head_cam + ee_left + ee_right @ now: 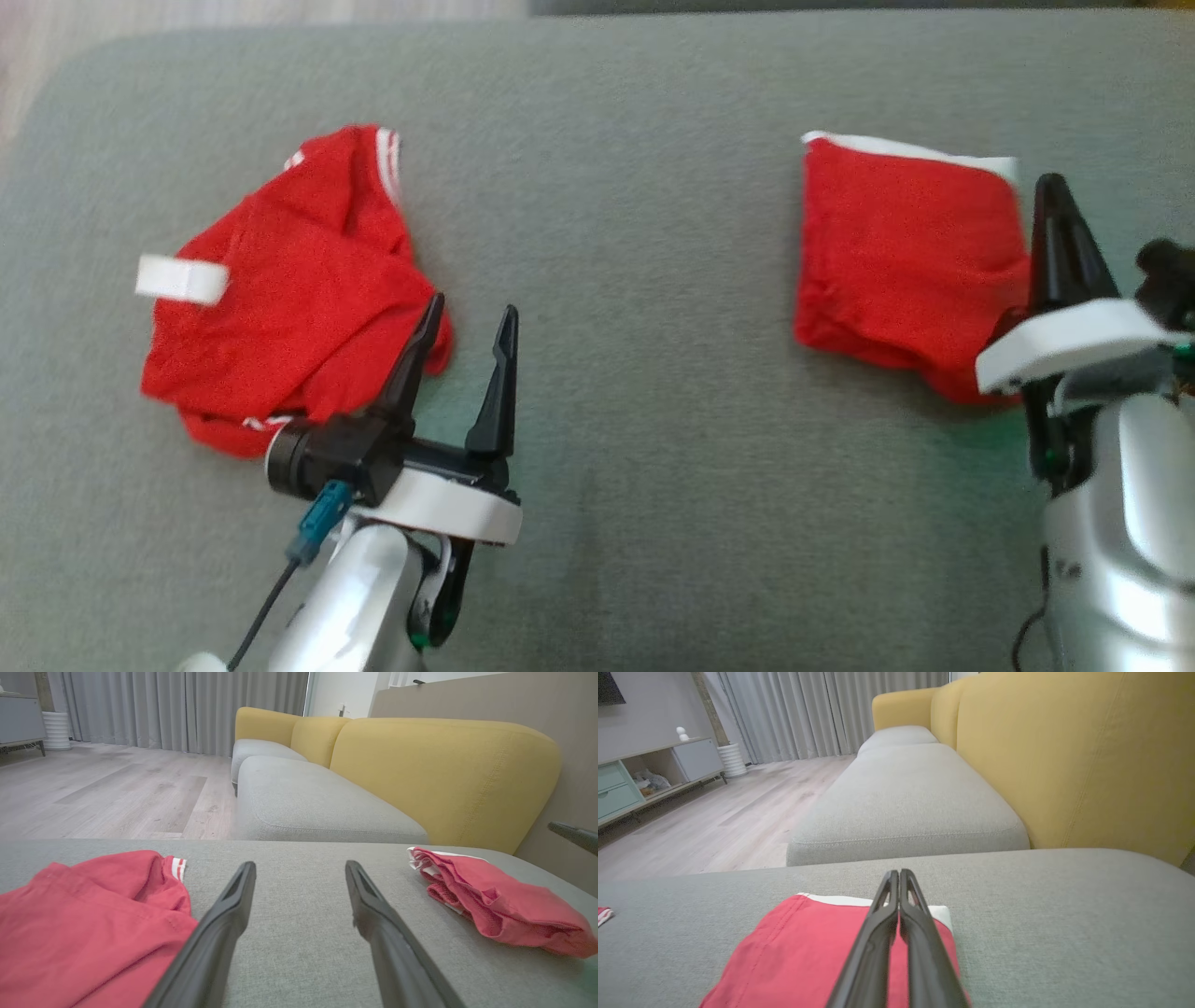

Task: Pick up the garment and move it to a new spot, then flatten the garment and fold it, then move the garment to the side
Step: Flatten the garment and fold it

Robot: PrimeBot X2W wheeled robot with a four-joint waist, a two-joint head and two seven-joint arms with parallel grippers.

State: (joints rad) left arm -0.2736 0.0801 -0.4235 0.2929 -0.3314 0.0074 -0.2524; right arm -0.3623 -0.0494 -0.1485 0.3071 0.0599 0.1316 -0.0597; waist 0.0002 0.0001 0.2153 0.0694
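Observation:
A crumpled red garment [299, 271] with white trim lies at the left of the grey cushion [635, 280]. My left gripper [472, 308] stands open just right of its lower corner, holding nothing; in the left wrist view that gripper [300, 865] points over bare cushion, with the crumpled garment [84, 919] beside its left finger. A second red garment [901, 252], folded into a rough square with a white edge, lies at the right. My right gripper [1050, 187] is over its right edge. The right wrist view shows this gripper [899, 872] shut above the folded garment [808, 952], no cloth visible between the fingers.
Yellow sofa backrests [444, 774] and more grey seat cushions [906, 802] lie beyond the work surface. Wooden floor [117, 793], grey curtains and a low cabinet [644, 774] are to the left. Bare cushion separates the two garments.

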